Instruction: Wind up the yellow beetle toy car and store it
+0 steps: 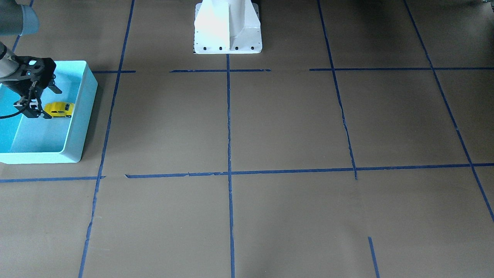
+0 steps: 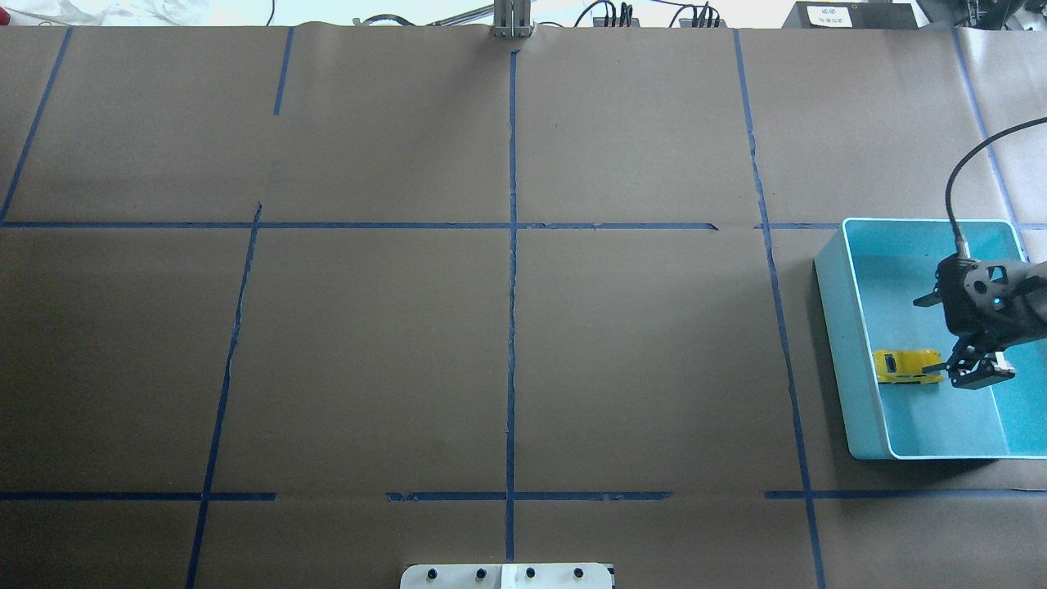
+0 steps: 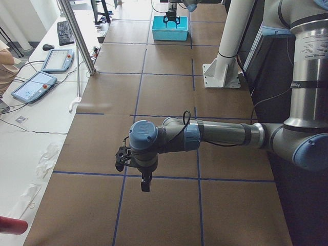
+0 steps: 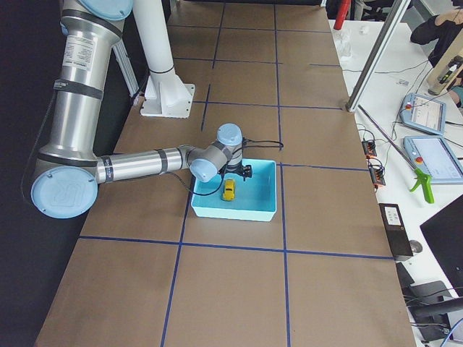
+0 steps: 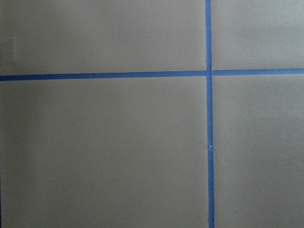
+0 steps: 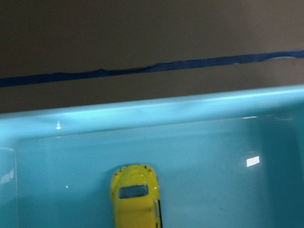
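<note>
In bin point(image 2: 842, 343), yellow beetle toy car point(image 2: 906, 366).

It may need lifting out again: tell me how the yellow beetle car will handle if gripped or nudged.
The yellow beetle car sits on its wheels, so a lengthwise nudge would likely roll it along the turquoise bin floor. Its rounded shell may slip in a pinch; tiny, so probably light.

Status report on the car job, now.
Left gripper over table, state unreadable. Right gripper down in turquoise bin, open and empty. Yellow beetle toy car inside bin, beside that gripper. Nothing else seen in bin.
</note>
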You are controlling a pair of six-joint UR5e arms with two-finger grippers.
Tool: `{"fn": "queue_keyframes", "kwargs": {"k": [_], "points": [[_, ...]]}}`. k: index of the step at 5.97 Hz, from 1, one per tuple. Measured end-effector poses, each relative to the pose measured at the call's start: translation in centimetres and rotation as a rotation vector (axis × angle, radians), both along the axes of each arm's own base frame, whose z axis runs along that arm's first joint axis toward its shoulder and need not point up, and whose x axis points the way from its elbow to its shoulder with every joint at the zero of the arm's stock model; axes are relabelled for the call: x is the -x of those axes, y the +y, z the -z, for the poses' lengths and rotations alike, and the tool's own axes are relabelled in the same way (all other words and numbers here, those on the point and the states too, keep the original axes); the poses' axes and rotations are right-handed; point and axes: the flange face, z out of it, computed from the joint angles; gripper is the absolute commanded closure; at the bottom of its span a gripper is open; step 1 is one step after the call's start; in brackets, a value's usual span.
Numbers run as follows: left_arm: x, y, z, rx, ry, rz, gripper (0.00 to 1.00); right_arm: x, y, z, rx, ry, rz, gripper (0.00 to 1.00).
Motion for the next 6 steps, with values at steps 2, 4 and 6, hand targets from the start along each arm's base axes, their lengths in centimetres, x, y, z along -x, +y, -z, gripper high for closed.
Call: {"fn": "queue_keyframes", "kwargs": {"k": [2, 4, 6], "points": [[0.0, 0.0, 0.0, 0.0, 0.0, -0.001, 0.0, -9.4, -2.2, -0.5, 0.126, -0.044, -0.173, 0.0], [0.0, 0.0, -0.1, 0.0, 0.0, -0.001, 0.0, -15.9, -3.4, -1.5, 0.387, -0.043, -0.398, 0.0], [0.0, 0.0, -0.2, 0.002, 0.0, -0.002, 0.0, -17.8, -4.2, -1.5, 0.738, -0.078, -0.669, 0.0]]}}
